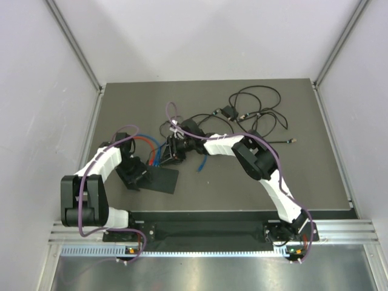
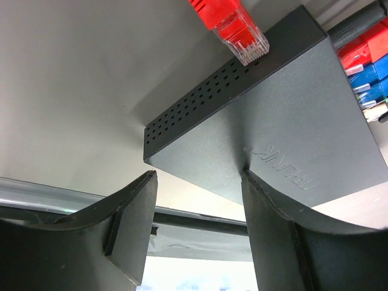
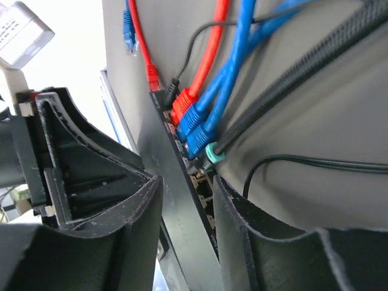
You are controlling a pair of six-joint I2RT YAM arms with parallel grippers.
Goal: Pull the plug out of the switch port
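The switch (image 1: 162, 179) is a flat matte-black box near the table's front left. In the right wrist view its port edge (image 3: 209, 194) holds a red plug (image 3: 182, 109), blue plugs (image 3: 197, 130) and a teal-collared braided cable plug (image 3: 211, 154), with empty ports nearer me. My right gripper (image 3: 187, 182) is open, its jaws either side of that port edge, just short of the teal plug. My left gripper (image 2: 200, 182) is open, its right finger (image 2: 273, 230) resting on the switch's top (image 2: 291, 133). A loose red plug (image 2: 239, 33) lies by the vented side.
A small black adapter block (image 1: 227, 112) with thin black cables loops over the far right of the table. A loose blue plug (image 1: 202, 165) lies right of the switch. Red and blue cables (image 1: 148, 148) run behind it. Grey walls enclose the table.
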